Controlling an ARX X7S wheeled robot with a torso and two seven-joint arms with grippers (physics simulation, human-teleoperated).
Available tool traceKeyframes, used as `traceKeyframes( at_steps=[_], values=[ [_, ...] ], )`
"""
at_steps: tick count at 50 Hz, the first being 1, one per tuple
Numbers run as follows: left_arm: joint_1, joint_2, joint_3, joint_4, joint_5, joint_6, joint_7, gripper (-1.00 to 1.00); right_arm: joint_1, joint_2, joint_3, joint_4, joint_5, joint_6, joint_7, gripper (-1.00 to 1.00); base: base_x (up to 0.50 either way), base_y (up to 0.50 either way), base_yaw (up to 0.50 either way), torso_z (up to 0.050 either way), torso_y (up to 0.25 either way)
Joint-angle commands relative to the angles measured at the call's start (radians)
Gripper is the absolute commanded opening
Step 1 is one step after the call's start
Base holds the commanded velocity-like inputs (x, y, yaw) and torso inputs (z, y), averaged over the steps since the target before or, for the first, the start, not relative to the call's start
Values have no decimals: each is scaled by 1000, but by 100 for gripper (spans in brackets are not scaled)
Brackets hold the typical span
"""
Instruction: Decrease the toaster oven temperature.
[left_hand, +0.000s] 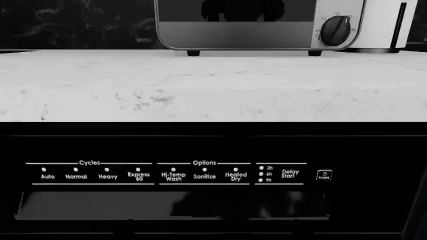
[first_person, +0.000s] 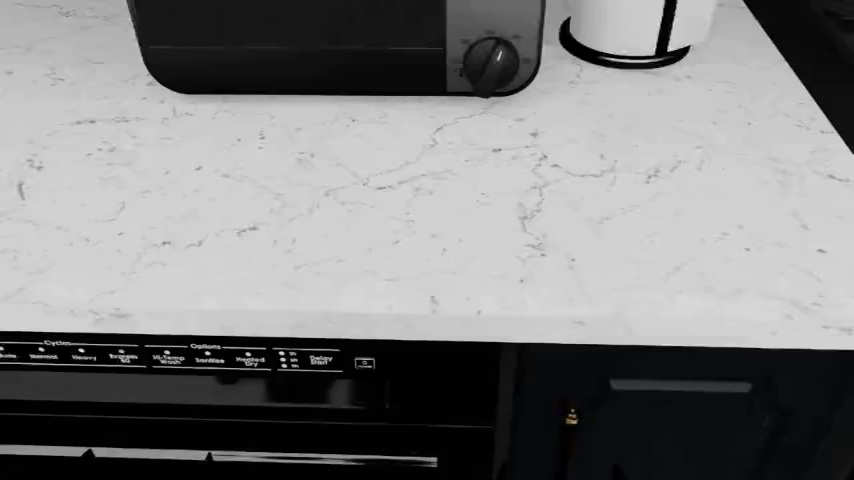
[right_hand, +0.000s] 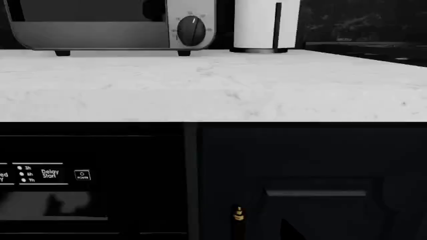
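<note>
The toaster oven (first_person: 334, 45) stands at the back of the white marble counter (first_person: 400, 220). It is a wide black box with a dark glass front and a silver side panel. One round black knob (first_person: 491, 62) ringed by numbers shows on that panel. The oven also shows in the left wrist view (left_hand: 253, 30) with its knob (left_hand: 335, 30), and in the right wrist view (right_hand: 100, 30) with its knob (right_hand: 192, 30). Both wrist cameras sit low, in front of the counter's edge. The dark fingertips of both grippers just show at the bottom edge of the head view.
A white paper-towel roll (first_person: 627, 25) on a black stand is just right of the oven. Under the counter are a black dishwasher panel with white lettering (first_person: 200, 358) and a dark cabinet door (first_person: 681, 420) with a small yellow fitting (first_person: 570, 415).
</note>
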Motion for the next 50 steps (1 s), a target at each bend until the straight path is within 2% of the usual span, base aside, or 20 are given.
traceKeyframes(
  at_steps=[1,25,43,44,50],
  values=[
    [-2,-36,42,6,-37,-7,-42,100,4,37,-45,0,37,3,45,100,0,0,0,0,0],
    [-6,-77,96,6,-36,17,-105,100,-2,75,-90,-12,64,9,95,100,0,0,0,0,0],
    [0,-89,115,4,-45,29,-94,100,-6,82,-97,-17,73,10,103,100,0,0,0,0,0],
    [46,-53,57,36,52,64,-64,100,-43,47,-60,-71,37,19,54,100,0,0,0,0,0],
    [46,-63,70,31,43,69,-74,100,-45,58,-78,-81,40,24,68,100,0,0,0,0,0]
  ],
)
